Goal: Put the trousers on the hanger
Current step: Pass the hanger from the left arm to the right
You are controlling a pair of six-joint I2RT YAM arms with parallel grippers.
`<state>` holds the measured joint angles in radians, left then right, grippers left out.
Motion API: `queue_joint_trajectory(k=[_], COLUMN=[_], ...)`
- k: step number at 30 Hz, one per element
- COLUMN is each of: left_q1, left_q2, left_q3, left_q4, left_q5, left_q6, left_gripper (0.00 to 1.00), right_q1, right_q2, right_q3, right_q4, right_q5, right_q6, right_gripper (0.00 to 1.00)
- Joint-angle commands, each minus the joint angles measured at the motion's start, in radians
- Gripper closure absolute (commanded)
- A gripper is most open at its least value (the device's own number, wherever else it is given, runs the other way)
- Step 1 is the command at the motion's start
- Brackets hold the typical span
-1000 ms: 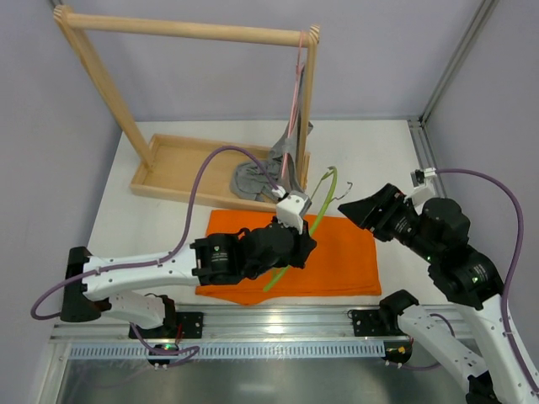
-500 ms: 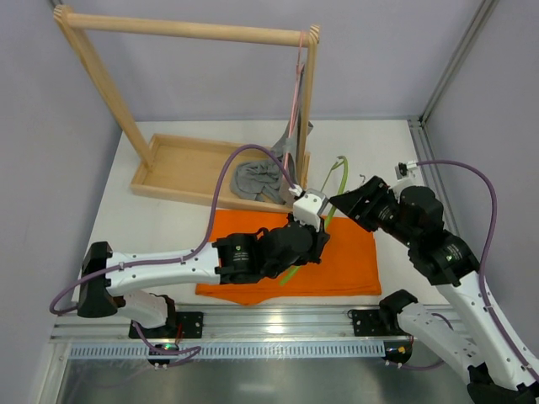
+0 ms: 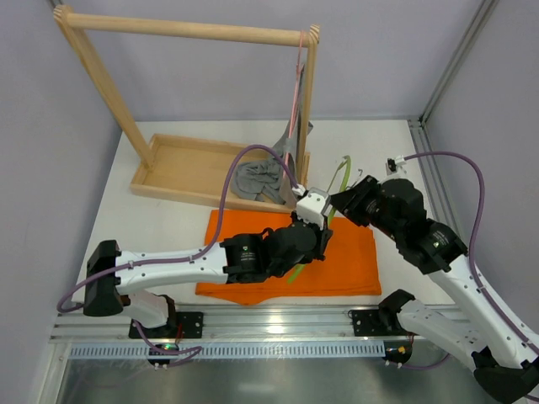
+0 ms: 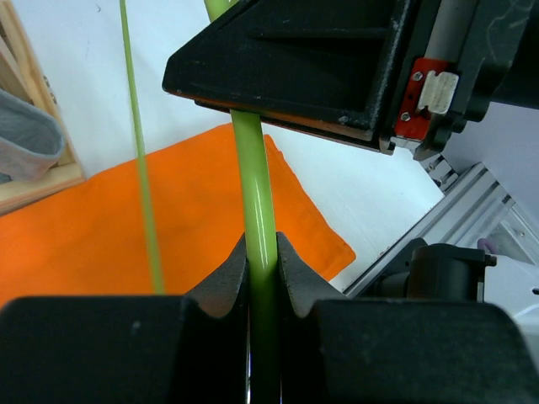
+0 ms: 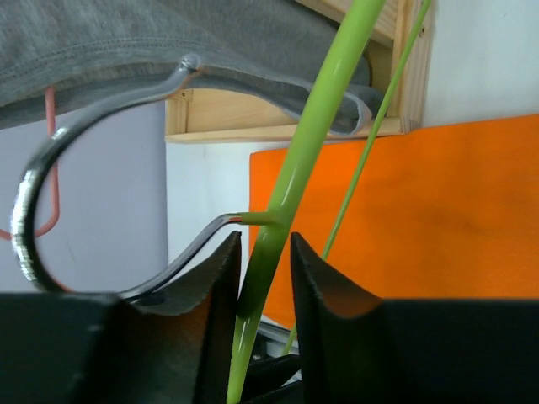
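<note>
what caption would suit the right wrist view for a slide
right gripper straddling the lime-green hanger beside its metal hook, orange trousers spread out behind

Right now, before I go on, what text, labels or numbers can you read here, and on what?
No text is legible in any view.
White print on the left arm's black joint housing: too small to read.
Red-and-white tab, left wrist view: no lettering shows.

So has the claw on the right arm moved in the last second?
Yes. The right gripper has swung left, toward the post of the wooden rack, and now straddles the hanger.
</note>
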<state>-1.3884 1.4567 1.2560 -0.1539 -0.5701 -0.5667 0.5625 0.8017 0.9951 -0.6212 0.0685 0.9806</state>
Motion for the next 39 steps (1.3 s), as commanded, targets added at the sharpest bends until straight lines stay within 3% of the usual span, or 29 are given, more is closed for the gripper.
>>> queue_joint_trajectory(k=[1,3,4,6,7,10,16,25,30,39], left_q1=[-0.015,-0.015,-0.015,-0.015,-0.015,-0.015,-0.015,0.025,0.087,0.143], left_q2=[-0.016,-0.022,-0.032,-0.045,-0.051,-0.084,-0.171,-0.318,-0.329,-0.046], left_q3=[0.006,0.002,-0.003,-0.021,-0.029,-0.059,-0.16,-0.313,-0.276,-0.024], left_q4=[0.114,0.105,0.103,0.103,0.102,0.076,0.019,-0.035,0.042,-0.001], left_q5=[0.006,0.003,0.003,0.004,0.003,-0.01,-0.019,-0.045,0.032,0.16], left_q6=[0.036,0.036,0.034,0.034,0.03,0.022,-0.038,-0.145,-0.124,-0.047], left_gripper=[0.99,0.97,0.91,0.79,0.66,0.51,0.5,0.45,0.44,0.48], right_q1=[0.03,0.036,0.036,0.036,0.036,0.036,0.036,0.034,0.034,0.036], right_q2=[0.025,0.025,0.021,0.005,-0.015,-0.053,-0.12,-0.15,-0.156,-0.156], right_q3=[0.033,0.027,0.02,-0.015,-0.033,-0.094,-0.214,-0.343,-0.414,-0.463], right_q4=[-0.005,-0.009,-0.003,0.032,0.043,0.064,0.119,0.273,0.348,0.379], right_q5=[0.116,0.132,0.134,0.133,0.134,0.14,0.139,-0.005,-0.09,-0.153], right_q6=[-0.016,-0.025,-0.036,-0.059,-0.072,-0.12,-0.157,-0.183,-0.197,-0.237], right_gripper=[0.81,0.9,0.96,0.96,0.96,0.96,0.96,0.96,0.96,0.96])
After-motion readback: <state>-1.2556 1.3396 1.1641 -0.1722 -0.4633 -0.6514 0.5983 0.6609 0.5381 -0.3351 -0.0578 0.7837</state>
